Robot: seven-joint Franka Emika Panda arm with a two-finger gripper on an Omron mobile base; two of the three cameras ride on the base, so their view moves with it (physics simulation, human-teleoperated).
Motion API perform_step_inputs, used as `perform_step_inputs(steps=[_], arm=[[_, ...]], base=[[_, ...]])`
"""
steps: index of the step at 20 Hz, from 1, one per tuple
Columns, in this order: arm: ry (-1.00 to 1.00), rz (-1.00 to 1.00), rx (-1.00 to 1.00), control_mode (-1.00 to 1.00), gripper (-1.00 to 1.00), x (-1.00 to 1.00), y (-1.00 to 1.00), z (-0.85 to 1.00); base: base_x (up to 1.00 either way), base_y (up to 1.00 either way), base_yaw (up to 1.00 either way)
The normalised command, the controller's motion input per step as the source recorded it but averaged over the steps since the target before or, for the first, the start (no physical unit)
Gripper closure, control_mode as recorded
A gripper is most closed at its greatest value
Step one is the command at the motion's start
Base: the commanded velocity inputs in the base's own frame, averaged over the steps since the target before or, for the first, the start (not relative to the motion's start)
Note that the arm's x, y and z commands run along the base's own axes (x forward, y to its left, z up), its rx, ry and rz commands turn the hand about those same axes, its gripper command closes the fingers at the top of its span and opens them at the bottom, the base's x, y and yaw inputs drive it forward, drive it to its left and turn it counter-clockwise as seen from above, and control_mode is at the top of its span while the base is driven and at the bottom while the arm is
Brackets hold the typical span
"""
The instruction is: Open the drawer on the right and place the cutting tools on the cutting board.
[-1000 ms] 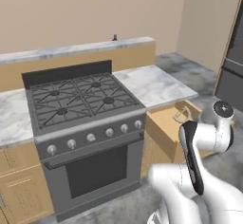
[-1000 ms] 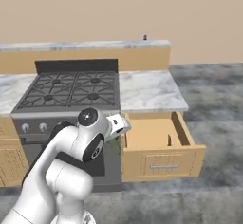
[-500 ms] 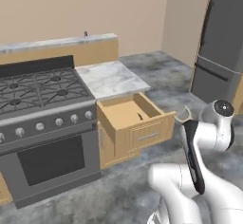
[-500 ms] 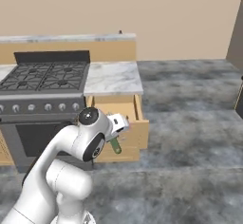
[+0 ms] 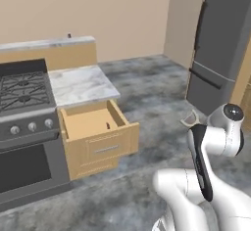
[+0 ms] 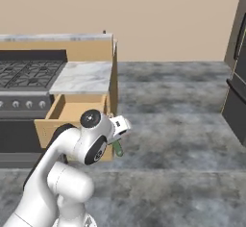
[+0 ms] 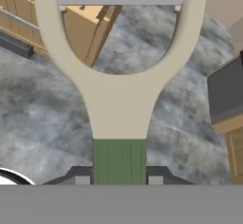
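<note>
My gripper [image 7: 119,179] is shut on the green handle of a peeler [image 7: 118,99], whose pale Y-shaped head with a crossbar blade fills the hand view. The peeler's green handle [image 6: 117,148] hangs below the hand in the right base view, and its pale loop [image 5: 188,119] sticks out left of the wrist in the left base view. The light tan drawer [image 5: 96,133] stands pulled open under the marble counter [image 5: 78,84], off to my left. A small dark tool [image 5: 108,126] lies inside it. The cutting board is out of view.
A grey stove [image 5: 22,95] with an oven front stands left of the drawer. A tall dark grey fridge [image 5: 220,44] rises at the right. Grey stone floor [image 6: 178,125] spreads between them. A tan raised ledge [image 5: 49,54] runs behind the counter.
The base has turned right, so the whole scene slid left: the stove and the open drawer shifted left and the fridge came in. The gripper kept hold of the peeler.
</note>
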Motion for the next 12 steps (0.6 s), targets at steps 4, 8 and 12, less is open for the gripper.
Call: perform_step_inputs(steps=[4, 8, 12], arm=[[0.0, 0.0, 0.0, 1.0, 1.0, 0.0, 0.0, 0.0], [0.0, 0.0, 0.0, 1.0, 1.0, 0.0, 0.0, 0.0], [0.0, 0.0, 0.0, 1.0, 1.0, 0.0, 0.0, 0.0]], base=[[0.26, -1.0, 0.15], [0.71, -1.0, 0.17], [1.0, -0.55, 0.06]])
